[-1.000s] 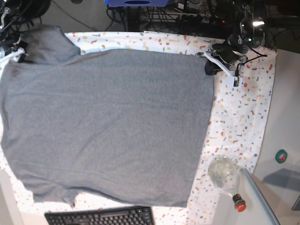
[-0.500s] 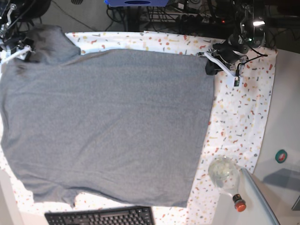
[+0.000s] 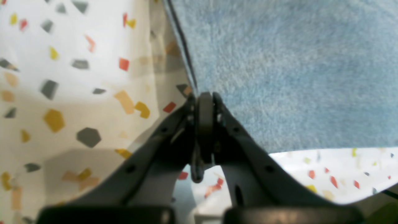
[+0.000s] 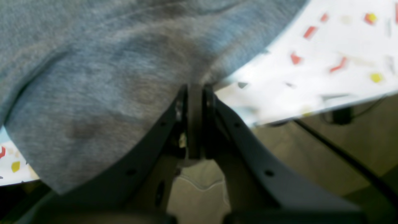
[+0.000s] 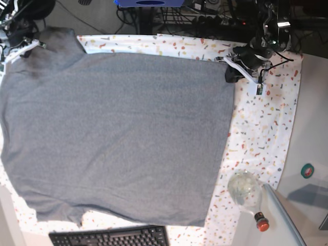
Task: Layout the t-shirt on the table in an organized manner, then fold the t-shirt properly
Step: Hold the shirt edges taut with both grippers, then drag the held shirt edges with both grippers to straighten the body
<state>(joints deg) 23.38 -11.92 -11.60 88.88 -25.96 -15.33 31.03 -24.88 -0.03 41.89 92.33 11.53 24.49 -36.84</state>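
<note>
The heather-grey t-shirt (image 5: pixel 118 138) lies spread flat over most of the speckled table (image 5: pixel 266 123), hem toward the right. My left gripper (image 5: pixel 229 74) sits at the hem's far right corner. In the left wrist view its jaws (image 3: pixel 205 99) are shut, pinching the edge of the t-shirt (image 3: pixel 295 71) on the table (image 3: pixel 62 93). My right gripper (image 5: pixel 35 47) is at the far left sleeve. The right wrist view has it (image 4: pixel 194 88) shut, with the t-shirt's (image 4: pixel 108 77) fabric puckering into its tips near the table's (image 4: pixel 326 62) edge.
A black keyboard (image 5: pixel 110 237) lies at the near edge under the shirt's left side. A clear glass bottle with a red cap (image 5: pixel 246 192) lies at the near right corner. A teal tape roll (image 5: pixel 307 170) sits off the cloth. Cables (image 5: pixel 205 13) run behind.
My right gripper has moved toward the far left corner and closed on the sleeve. The left gripper has stayed put, still shut.
</note>
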